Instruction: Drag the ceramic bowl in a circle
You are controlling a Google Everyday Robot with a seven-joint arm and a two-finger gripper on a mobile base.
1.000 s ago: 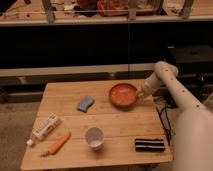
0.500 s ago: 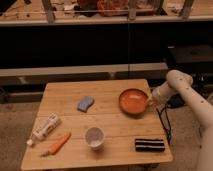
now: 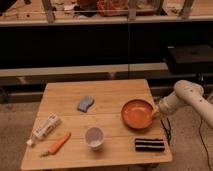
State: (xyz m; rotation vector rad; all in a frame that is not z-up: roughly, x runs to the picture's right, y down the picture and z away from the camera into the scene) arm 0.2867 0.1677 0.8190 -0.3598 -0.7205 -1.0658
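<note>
The ceramic bowl [image 3: 137, 113] is a wide, shallow orange dish with a paler inside. It sits on the wooden table [image 3: 100, 92] near the right edge, right of centre. My gripper [image 3: 155, 113] is at the bowl's right rim, at the end of the white arm [image 3: 182, 97] that reaches in from the right.
A small white cup [image 3: 94, 137] stands front of centre. A blue sponge [image 3: 85, 103] lies left of the bowl. A dark striped packet [image 3: 149, 145] lies at the front right. A carrot [image 3: 59, 144] and a white tube [image 3: 46, 127] lie at the front left.
The bowl has moved right and toward the front of the table, along with the gripper at its rim. The arm has drawn back to the right.
</note>
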